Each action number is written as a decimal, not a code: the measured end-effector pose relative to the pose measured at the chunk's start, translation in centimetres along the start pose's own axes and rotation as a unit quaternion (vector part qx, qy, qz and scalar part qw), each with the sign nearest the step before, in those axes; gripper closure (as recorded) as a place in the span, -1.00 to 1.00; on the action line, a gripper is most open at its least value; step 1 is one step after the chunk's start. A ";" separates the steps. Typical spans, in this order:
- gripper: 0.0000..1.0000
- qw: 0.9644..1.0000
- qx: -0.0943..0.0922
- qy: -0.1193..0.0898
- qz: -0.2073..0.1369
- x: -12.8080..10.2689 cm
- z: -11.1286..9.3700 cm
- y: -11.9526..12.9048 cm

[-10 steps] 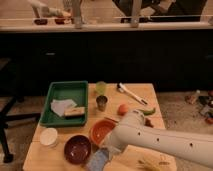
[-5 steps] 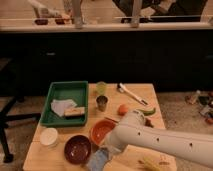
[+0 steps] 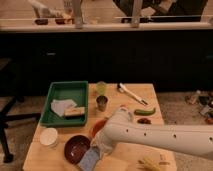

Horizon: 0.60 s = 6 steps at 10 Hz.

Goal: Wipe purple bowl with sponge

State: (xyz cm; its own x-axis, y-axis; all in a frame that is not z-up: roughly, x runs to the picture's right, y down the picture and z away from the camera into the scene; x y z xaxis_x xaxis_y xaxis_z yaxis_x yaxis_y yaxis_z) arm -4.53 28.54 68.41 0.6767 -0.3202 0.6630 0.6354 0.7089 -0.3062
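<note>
Purple bowl, round and glossy dark maroon, sits at the front left of the pale wooden bench, just right of a small white round container. The claw on the white arm is pressed together on the flat blue-grey sponge, which hangs tilted just beside the purple bowl's right rim. Behind the arm, a bright orange bowl partly shows. A green plastic tray holds a white cloth and a tan block.

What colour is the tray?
The tray is green, camera view. The gripper, shut on the sponge, sits beside the purple bowl.
</note>
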 end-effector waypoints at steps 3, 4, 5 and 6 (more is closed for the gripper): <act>1.00 1.000 0.005 -0.009 -0.021 -1.1 0.4 -2.9; 1.00 1.000 0.004 -0.014 -0.027 -1.5 0.9 -3.7; 1.00 0.999 0.003 -0.018 -0.029 -1.7 1.4 -4.2; 1.00 0.999 0.001 -0.023 -0.029 -1.9 2.1 -4.8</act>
State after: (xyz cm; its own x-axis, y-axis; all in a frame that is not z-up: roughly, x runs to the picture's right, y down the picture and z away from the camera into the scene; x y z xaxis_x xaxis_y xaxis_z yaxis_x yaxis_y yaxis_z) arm -9.65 27.05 70.11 0.6208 -0.3322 0.7101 0.6730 0.6905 -0.2653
